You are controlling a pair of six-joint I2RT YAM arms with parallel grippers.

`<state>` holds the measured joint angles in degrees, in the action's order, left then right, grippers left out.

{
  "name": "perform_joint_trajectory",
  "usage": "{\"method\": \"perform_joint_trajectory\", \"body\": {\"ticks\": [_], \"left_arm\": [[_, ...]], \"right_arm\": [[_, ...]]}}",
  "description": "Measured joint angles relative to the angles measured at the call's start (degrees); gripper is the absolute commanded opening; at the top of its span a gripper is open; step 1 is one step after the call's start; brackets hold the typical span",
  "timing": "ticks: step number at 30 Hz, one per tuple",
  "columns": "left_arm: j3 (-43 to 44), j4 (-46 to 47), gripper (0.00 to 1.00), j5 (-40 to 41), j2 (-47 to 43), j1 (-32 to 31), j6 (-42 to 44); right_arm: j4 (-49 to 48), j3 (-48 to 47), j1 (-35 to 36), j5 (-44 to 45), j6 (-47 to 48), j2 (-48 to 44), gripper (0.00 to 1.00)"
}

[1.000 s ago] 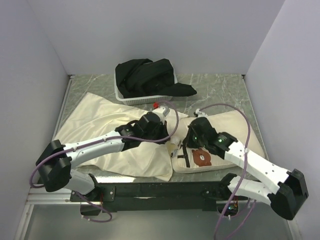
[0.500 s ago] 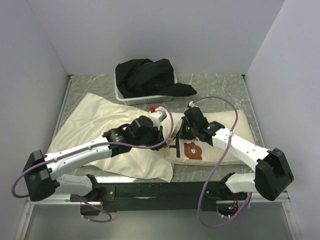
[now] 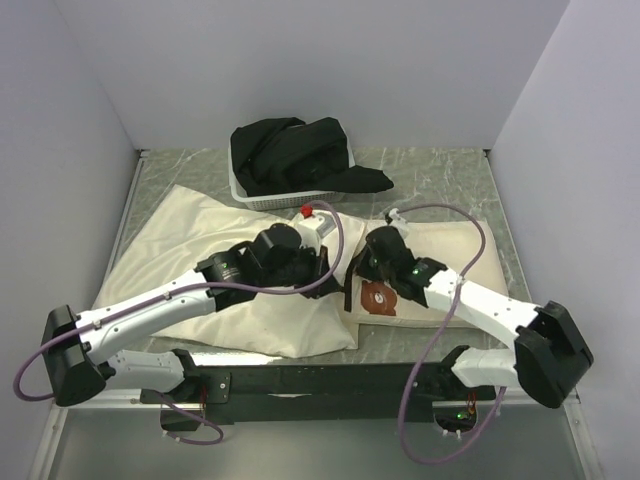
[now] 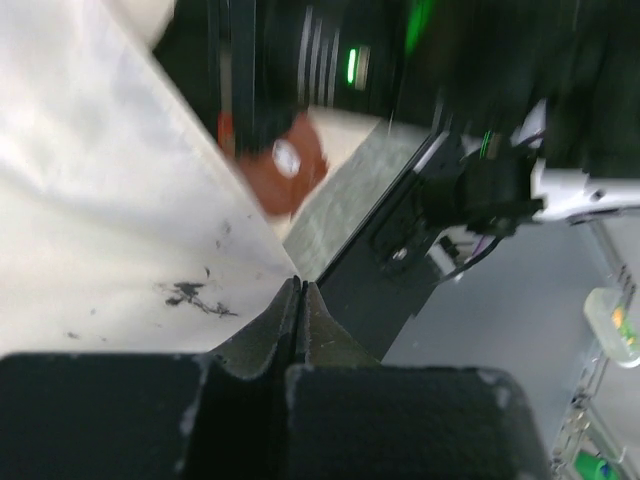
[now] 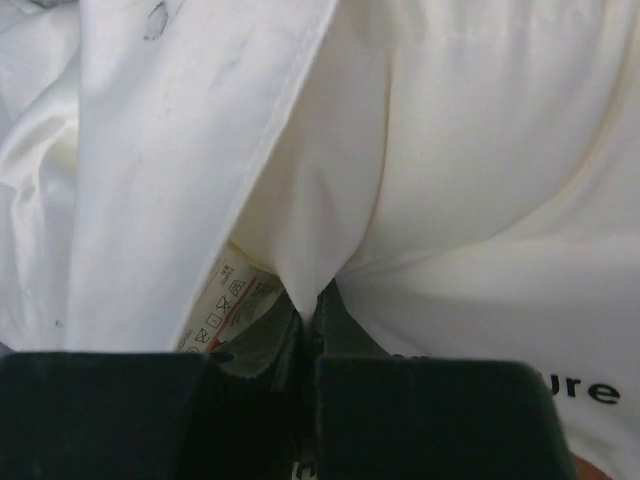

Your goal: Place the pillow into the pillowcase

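Beside pillowcase (image 5: 150, 180), pillow (image 5: 480, 180) pinched in right tool (image 5: 308, 305)

The right arm (image 3: 470, 300) hides part of the pillow (image 3: 440, 250). Up close its bear face (image 4: 285, 170) is blurry and its black words (image 5: 590, 390) are cut off

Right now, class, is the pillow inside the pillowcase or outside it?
Outside, mostly: the pillow, bear face showing, lies uncovered beside the pillowcase. Whether its edge has entered the opening, cannot tell.

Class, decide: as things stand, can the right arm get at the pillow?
Likely yes: the right gripper seems shut on a fold of the pillow, with the pillowcase hem beside it, not between.
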<state>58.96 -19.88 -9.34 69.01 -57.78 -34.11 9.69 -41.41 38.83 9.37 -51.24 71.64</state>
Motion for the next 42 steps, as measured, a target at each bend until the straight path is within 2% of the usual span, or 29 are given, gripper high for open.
{"method": "perform_joint_trajectory", "body": {"ticks": [4, 7, 10, 11, 13, 14, 15, 17, 19, 22, 25, 28, 29, 30, 31, 32, 34, 37, 42], "left_arm": [[5.97, 0.42, 0.01, 1.05, 4.13, 0.0, -1.09], [9.68, 1.44, 0.01, 2.89, 8.26, 0.04, -2.19], [10.58, 2.03, 0.01, 4.94, 10.6, 0.52, -3.8], [10.58, 2.03, 0.01, 5.44, 11.13, 0.94, -4.72], [10.03, 3.1, 0.01, 6.34, 11.65, 2.21, -6.64], [9.44, 4.11, 0.01, 5.68, 11.65, 2.67, -7.82], [8.83, 5.68, 0.01, 5.35, 11.5, 2.89, -9.05], [7.41, 7.63, 0.01, 6.01, 11.23, 2.93, -10.23], [5.99, 10.6, 0.01, 3.34, 10.99, 2.95, -12.28], [4.31, 11.52, 0.01, 4.46, 10.29, 3.3, -13.14], [2.62, 11.1, 0.01, 6.6, 10.45, 5.2, -13.4], [2.12, 10.21, 0.01, 7.85, 10.45, 5.9, -13.42], [2.12, 10.23, 0.01, 8.02, 10.47, 5.88, -13.4], [2.12, 10.23, 0.01, 8.11, 10.47, 5.81, -13.4], [2.12, 10.23, 0.01, 8.17, 10.51, 5.77, -13.38], [2.12, 10.16, 0.01, 8.17, 10.64, 5.75, -13.38], [2.14, 10.16, 0.01, 8.2, 11.13, 5.73, -13.35], [2.67, 9.44, 0.01, 8.22, 12.22, 5.73, -13.16], [4.68, 7.69, 0.01, 8.07, 12.7, 5.55, -12.09]], "right_arm": [[0.22, 1.36, 7.08, 5.81, -4.02, -3.89, 0.0], [-1.18, 0.96, 10.64, 6.99, -6.64, -2.75, 0.0], [-1.84, 0.22, 10.71, 6.97, -7.82, 0.44, 0.43], [-1.88, 0.22, 10.54, 7.02, -8.17, 0.96, 0.64], [-1.88, 0.42, 10.38, 6.95, -7.93, 0.13, 0.8], [-1.73, 0.7, 10.12, 7.15, -8.26, -0.68, 0.92], [-1.55, 1.4, 9.57, 7.21, -7.87, -1.99, 0.96], [0.31, 3.82, 8.37, 7.48, -7.37, -6.88, 1.0], [4.48, 5.64, 7.3, 8.83, -6.43, -12.11, 1.0], [11.32, 6.14, 4.9, 11.08, -5.35, -18.56, 1.0], [14.47, 6.16, -1.79, 11.3, -3.21, -22.88, 1.0], [15.43, 6.54, -9.57, 11.1, -0.76, -21.9, 1.0], [15.47, 6.67, -11.26, 10.86, 0.09, -20.41, 0.97], [15.47, 6.69, -11.96, 10.67, 0.63, -18.71, 0.92], [15.08, 6.64, -12.48, 10.58, 1.38, -15.32, 0.81], [14.43, 6.56, -12.5, 9.99, 2.21, -12.15, 0.36], [11.61, 6.03, -12.57, 8.94, 4.46, -4.22, 0.0], [7.3, 5.66, -12.55, 5.99, 5.66, -0.44, 0.0], [8.33, 5.68, -9.4, 2.91, 5.35, -8.35, 0.0]]}}
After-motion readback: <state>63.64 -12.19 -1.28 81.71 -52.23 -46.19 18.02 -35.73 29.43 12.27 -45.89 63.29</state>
